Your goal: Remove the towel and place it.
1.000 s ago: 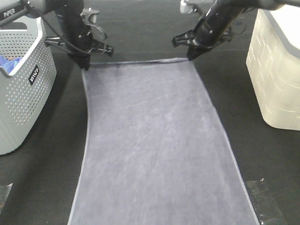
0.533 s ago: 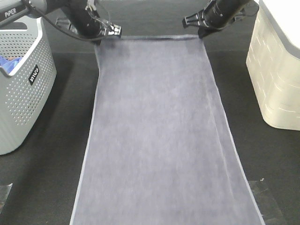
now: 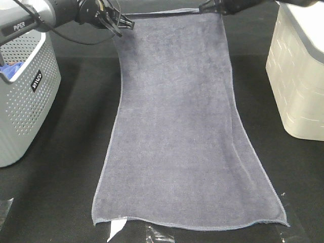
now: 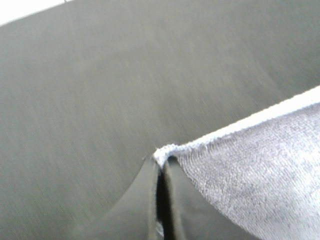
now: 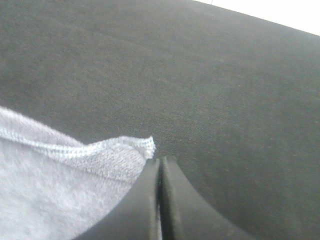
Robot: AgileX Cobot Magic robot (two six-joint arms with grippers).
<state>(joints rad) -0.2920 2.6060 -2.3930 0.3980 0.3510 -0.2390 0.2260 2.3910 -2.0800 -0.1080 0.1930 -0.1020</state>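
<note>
Tools [image 3: 121, 23] [image 3: 212, 6] raised, pinching towel [image 3: 177, 126] corners

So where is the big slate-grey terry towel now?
Exterior high view: the slate-grey terry towel lies mid-table between perforated grey basket and cream bin, far corners pinched.

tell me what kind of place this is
Probably a robot test bench set up for laundry handling: a black-covered table, a perforated grey laundry basket, a cream bin and a grey towel held between two grippers.
</note>
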